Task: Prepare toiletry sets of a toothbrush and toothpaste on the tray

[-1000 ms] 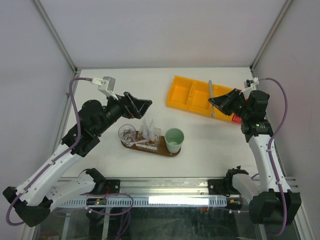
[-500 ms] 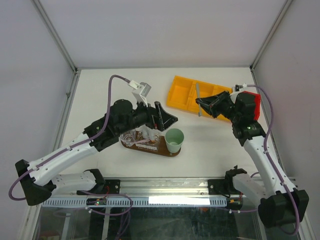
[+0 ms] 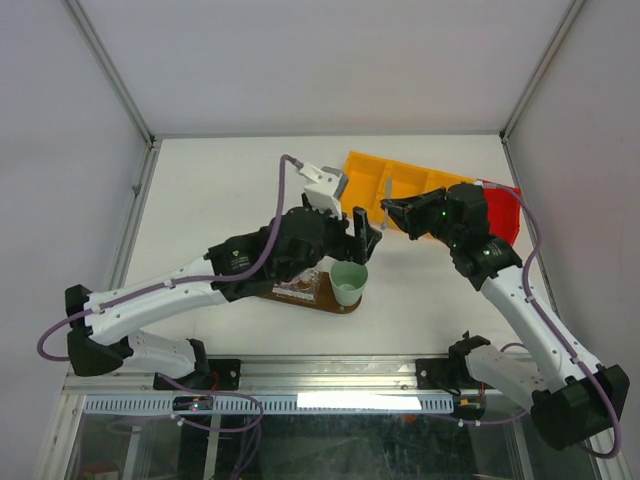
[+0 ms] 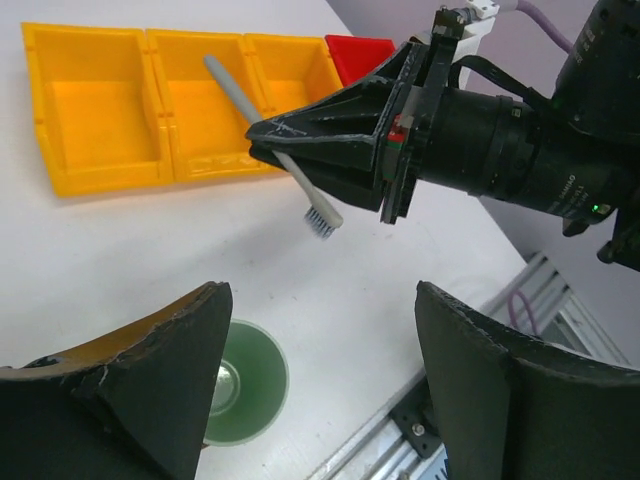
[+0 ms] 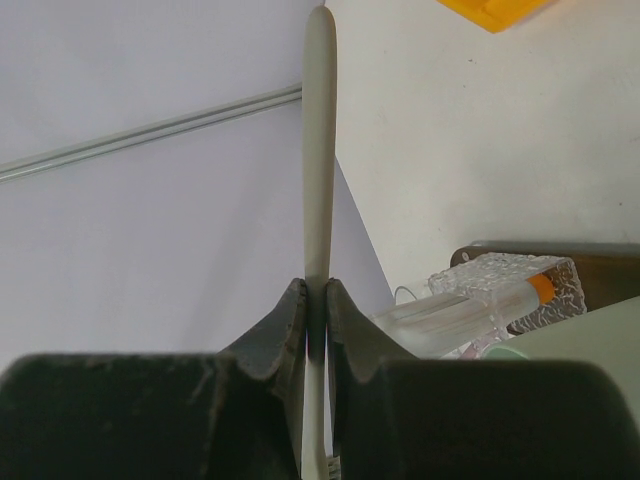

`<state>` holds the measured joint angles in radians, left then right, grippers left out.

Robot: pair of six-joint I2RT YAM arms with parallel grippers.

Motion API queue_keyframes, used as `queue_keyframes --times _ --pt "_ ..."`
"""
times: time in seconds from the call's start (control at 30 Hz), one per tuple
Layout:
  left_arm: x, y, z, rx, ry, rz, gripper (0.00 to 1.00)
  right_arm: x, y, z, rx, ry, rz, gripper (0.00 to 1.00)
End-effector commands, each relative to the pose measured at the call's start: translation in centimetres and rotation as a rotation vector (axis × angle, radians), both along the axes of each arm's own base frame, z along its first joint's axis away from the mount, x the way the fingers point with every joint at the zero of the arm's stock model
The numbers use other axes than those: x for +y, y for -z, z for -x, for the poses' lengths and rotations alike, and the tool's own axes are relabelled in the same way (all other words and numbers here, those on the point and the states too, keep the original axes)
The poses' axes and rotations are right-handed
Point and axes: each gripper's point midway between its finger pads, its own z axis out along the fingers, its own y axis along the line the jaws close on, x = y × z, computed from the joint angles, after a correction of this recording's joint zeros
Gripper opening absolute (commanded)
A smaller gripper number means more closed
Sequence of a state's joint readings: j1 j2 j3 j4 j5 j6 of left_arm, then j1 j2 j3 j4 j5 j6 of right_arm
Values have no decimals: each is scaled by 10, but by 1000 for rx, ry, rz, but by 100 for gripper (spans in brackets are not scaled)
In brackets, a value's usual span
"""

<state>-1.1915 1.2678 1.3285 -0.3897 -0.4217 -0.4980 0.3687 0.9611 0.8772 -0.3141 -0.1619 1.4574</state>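
Your right claw (image 4: 262, 140) was clamped on a grey brush (image 4: 232, 95), gripping it partway along the handle. From the left wrist, the bristle end stuck out toward 5 o'clock and the handle ran back toward 11 o'clock over the yellow bin (image 4: 90, 110). From its own wrist, the fingers (image 5: 285, 320) were pressed together on the handle, which rose straight to 12 o'clock.

From above, that claw hung over the table (image 3: 220, 190) at the bin's near edge, with the red bin (image 3: 503, 212) at 3 o'clock of it.

Your left claw (image 3: 364, 240) sat close by, at about 7 o'clock of the right one. Its jaws stood apart with nothing between them. Through the gap you could see bare table and, toward 7 o'clock, the green cup (image 4: 240, 385).

From above, the cup lay just at 6 o'clock of the left claw and stood at the 3 o'clock end of the tray (image 3: 330, 303).

Your left arm covered most of the tray, so I could not tell what lay on it there. The right wrist view showed a clear glass (image 5: 555, 290) on it, with a clear item tipped in orange leaning at the glass.
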Motion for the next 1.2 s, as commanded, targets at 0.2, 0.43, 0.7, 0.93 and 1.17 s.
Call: queue_keyframes --times 0.2,0.43,0.7,0.93,1.17 --pt "-22 5 -20 -139 -162 -275 63 11 -8 -5 33 63 -68 0" --pt "-35 26 -23 -139 -183 -391 51 11 -11 -1 28 77 -69 0" --pt "-38 27 -30 -150 -217 -441 39 10 -13 3 25 78 -72 0" --pt "-45 25 -33 -165 -210 -468 33 10 -14 5 24 77 -81 0" --pt "-52 25 -32 -181 -189 -485 20 11 -12 6 27 73 -79 0"
